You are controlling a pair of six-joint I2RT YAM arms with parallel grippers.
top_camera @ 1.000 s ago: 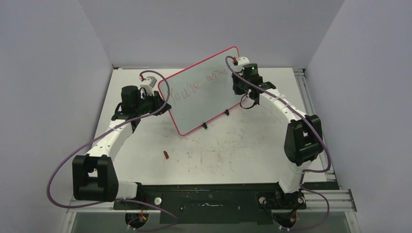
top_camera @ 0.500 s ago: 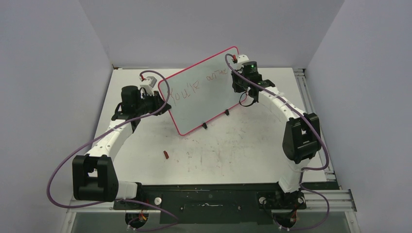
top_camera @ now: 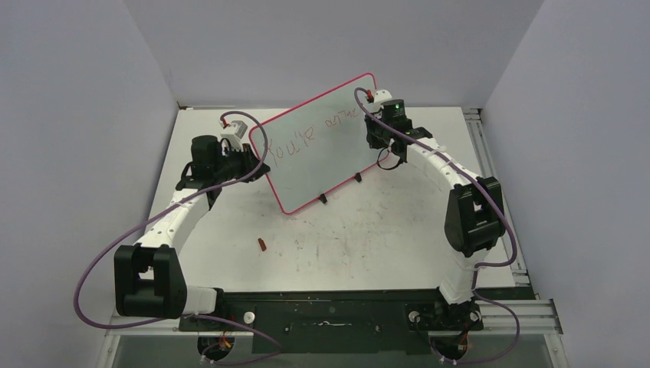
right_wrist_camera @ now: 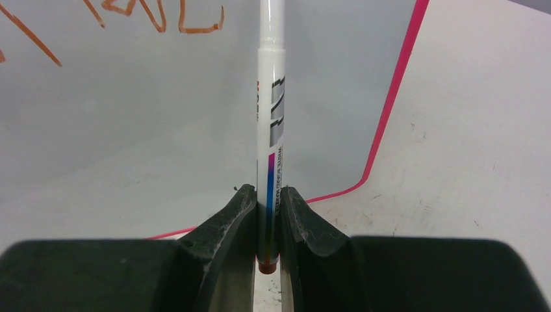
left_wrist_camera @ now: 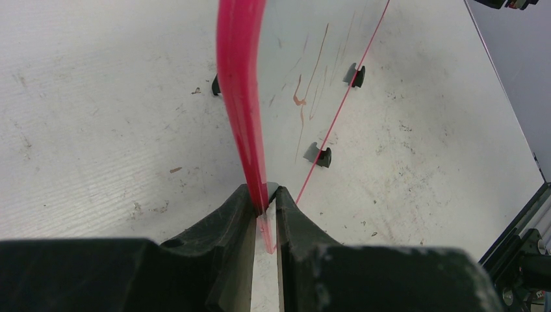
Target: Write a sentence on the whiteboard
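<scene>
The whiteboard (top_camera: 326, 157) stands tilted on two black clip feet, pale face and pink-red rim. Thin reddish-brown words, the sentence (top_camera: 310, 134), run along its upper part, roughly "You're ama". My left gripper (top_camera: 249, 161) is shut on the board's left rim (left_wrist_camera: 243, 104). My right gripper (top_camera: 373, 126) is shut on a white marker (right_wrist_camera: 271, 130), which points at the board near its upper right. The last letters (right_wrist_camera: 156, 16) show just left of the marker. The tip is out of view.
A small red marker cap (top_camera: 261, 244) lies on the table in front of the board. The board's clip feet (left_wrist_camera: 321, 156) stand on the scuffed white table. Grey walls close in the left, back and right.
My right gripper has shifted slightly left and down along the board with the marker, and the writing near it has grown a little. The left arm and board have not moved.
</scene>
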